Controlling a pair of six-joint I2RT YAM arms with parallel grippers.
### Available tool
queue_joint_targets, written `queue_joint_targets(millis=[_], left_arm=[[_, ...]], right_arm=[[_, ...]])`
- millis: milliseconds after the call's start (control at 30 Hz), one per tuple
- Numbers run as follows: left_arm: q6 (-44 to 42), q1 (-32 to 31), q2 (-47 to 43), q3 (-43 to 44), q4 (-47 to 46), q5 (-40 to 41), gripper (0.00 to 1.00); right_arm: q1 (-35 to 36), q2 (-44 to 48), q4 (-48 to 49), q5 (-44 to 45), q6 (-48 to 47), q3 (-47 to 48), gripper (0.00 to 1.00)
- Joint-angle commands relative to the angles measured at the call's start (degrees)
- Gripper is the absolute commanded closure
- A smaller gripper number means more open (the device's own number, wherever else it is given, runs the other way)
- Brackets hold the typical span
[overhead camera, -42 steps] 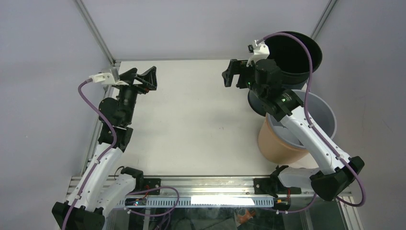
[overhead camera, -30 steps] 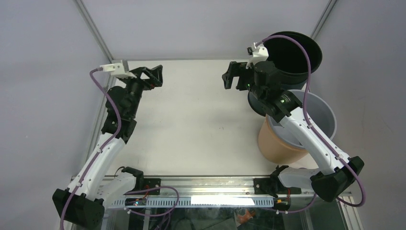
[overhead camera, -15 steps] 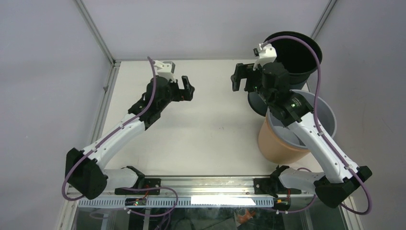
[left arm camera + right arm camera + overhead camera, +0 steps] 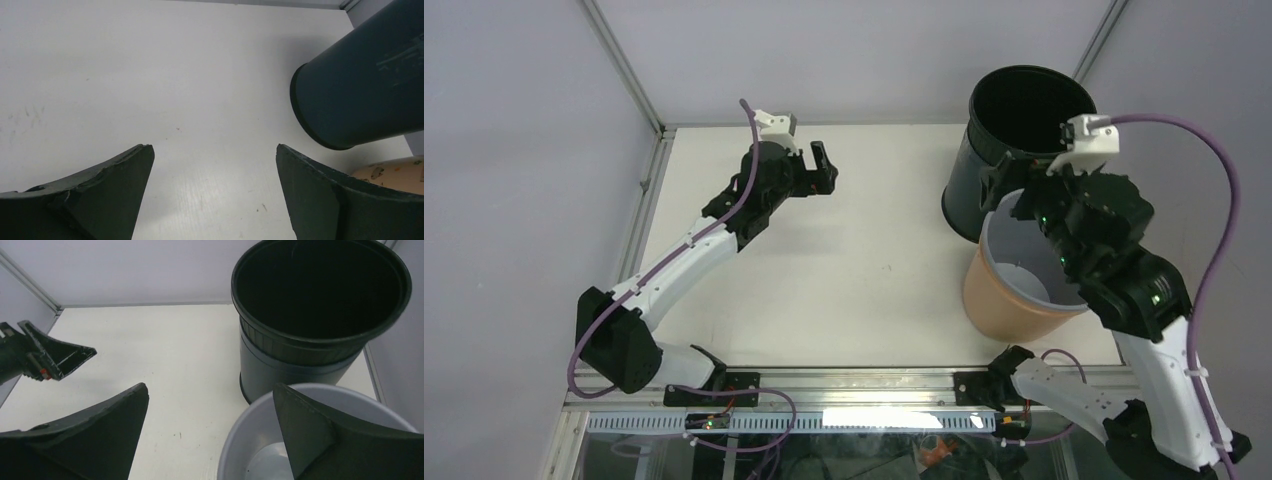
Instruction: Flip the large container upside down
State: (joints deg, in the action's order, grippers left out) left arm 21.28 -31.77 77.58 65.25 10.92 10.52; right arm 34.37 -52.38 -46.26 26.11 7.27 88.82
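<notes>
The large black plastic container (image 4: 1024, 120) stands upright at the white desk's (image 4: 874, 250) far right corner, just beside a tan bucket (image 4: 989, 295) with a grey inside. The right wrist view looks into its mouth, while the left wrist view shows only its outer wall and base. The jaws of the left gripper (image 4: 215, 150) and right gripper (image 4: 210, 387) gape wide, holding nothing.

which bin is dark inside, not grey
The black bin at the far corner; the tan bucket is grey inside.
</notes>
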Motion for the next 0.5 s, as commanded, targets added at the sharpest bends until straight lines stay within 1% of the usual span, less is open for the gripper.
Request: queue_joint_targets(millis=[0, 67, 133, 167, 267, 367, 400, 467], left_arm=[[-0.2, 0.7, 2.9, 4.1, -2.2, -3.9, 0.01], [-0.7, 0.7, 3.3, 4.9, -2.3, -4.4, 0.01], [-2.0, 0.6, 3.3, 6.1, -2.4, -7.1, 0.01], [-2.8, 0.7, 3.6, 7.1, -2.0, -9.6, 0.01], [-4.6, 0.7, 4.0, 10.2, -0.8, -21.3, 0.01], [-4.3, 0.5, 6.7, 12.2, -0.7, -30.5, 0.01], [-3.9, 0.4, 7.0, 12.5, -0.7, -32.4, 0.01], [-3.6, 0.3, 7.2, 12.9, -0.7, -33.3, 0.01]], right_arm=[[0.1, 4.3, -3.3, -0.7, 3.1, -3.8, 0.00], [0.1, 5.8, -3.5, -0.8, 3.2, -4.8, 0.00], [0.1, 6.4, -3.7, -0.2, 2.7, -5.0, 0.00], [0.1, 6.3, -3.9, 0.0, 2.7, -4.8, 0.00], [0.1, 4.6, -5.2, -2.0, 1.7, -3.3, 0.00], [0.1, -0.3, -9.6, -1.9, 0.6, 2.9, 0.00], [0.1, -2.0, -11.6, -1.4, 0.7, 4.9, 0.00], [0.1, -5.5, -15.8, -2.1, 1.2, 8.3, 0.00]])
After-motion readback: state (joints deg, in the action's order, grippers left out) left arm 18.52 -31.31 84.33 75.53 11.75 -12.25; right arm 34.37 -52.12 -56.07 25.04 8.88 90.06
